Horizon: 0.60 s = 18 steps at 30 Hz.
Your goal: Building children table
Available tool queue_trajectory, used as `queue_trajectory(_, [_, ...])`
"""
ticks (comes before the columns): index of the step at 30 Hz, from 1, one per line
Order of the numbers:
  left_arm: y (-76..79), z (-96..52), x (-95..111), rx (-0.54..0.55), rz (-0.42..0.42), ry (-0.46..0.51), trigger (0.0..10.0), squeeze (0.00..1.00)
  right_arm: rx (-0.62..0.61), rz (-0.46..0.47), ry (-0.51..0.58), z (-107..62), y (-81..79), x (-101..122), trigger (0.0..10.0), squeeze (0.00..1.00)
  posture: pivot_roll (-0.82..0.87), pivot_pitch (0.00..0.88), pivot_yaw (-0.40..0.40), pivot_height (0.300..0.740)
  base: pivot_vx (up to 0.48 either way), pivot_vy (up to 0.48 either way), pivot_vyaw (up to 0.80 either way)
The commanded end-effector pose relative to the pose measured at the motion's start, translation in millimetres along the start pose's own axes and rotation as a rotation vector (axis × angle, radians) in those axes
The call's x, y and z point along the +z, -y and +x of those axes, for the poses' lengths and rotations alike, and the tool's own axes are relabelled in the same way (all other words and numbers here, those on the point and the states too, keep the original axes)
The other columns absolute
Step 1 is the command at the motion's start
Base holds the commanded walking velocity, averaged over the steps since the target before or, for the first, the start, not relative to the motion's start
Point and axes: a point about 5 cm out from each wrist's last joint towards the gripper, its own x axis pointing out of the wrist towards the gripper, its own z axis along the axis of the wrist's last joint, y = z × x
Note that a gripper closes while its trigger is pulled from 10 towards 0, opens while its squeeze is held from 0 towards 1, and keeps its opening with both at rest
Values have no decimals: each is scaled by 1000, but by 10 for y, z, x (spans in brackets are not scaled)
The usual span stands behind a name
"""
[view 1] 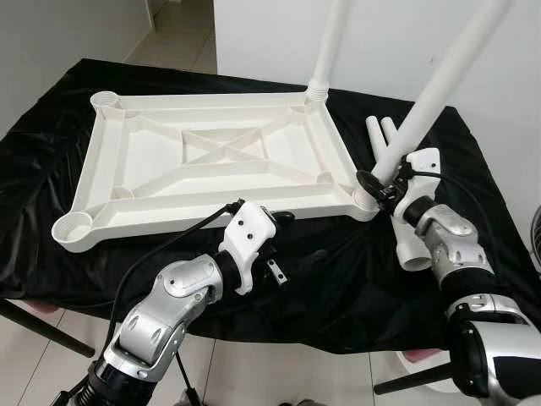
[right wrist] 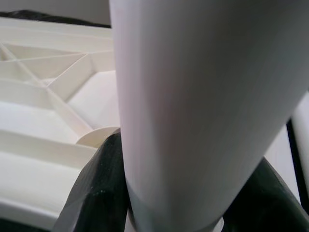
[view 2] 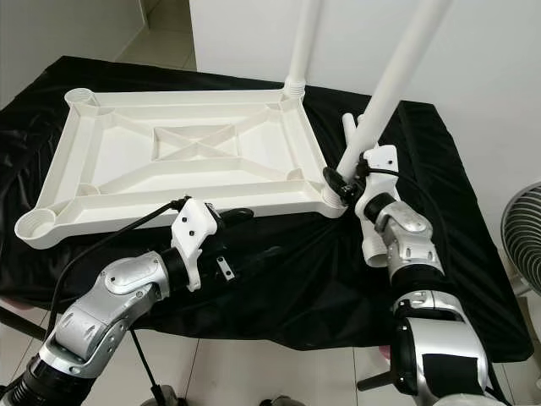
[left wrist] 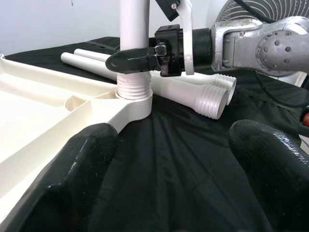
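A white plastic table top [view 1: 152, 161] lies upside down on a black cloth. One white leg [view 1: 330, 46] stands in its far right corner socket. A second leg [view 1: 439, 85] leans up out of the near right corner socket, and my right gripper [view 1: 378, 182] is shut around it just above the threaded end [left wrist: 133, 87]. From the right wrist, that leg [right wrist: 193, 96] sits between the black fingers [right wrist: 104, 183]. My left gripper [view 1: 297, 237] hovers open over the cloth beside the top's near edge, holding nothing, its fingers [left wrist: 82, 164] spread wide.
Two loose legs [view 1: 406, 245] lie on the cloth right of the top, behind my right gripper. Both left corner sockets [view 1: 72, 228] stand bare. The black cloth [view 1: 338, 288] hangs over the near table edge. A fan [view 2: 520, 245] stands at the far right.
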Motion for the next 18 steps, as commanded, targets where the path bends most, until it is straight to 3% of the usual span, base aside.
queue_trajectory(1, [48,15,9,-40,-3,1,10000,0,-21,57,-76,-22,-109,-216,10000,0,136,108,-47,740,0,0,0])
queue_trajectory(8, [67,17,2,-47,-7,2,10000,0,-228,159,-72,28,-277,-267,10000,0,134,102,-52,740,0,0,0])
queue_trajectory(14, [76,17,-3,-53,-8,1,10000,0,-322,184,-63,36,-354,-276,10000,0,134,96,-54,740,0,0,0])
queue_trajectory(18, [86,21,-8,-58,-8,0,10000,0,-478,209,-46,9,-466,-284,10000,0,135,88,-55,740,0,0,0])
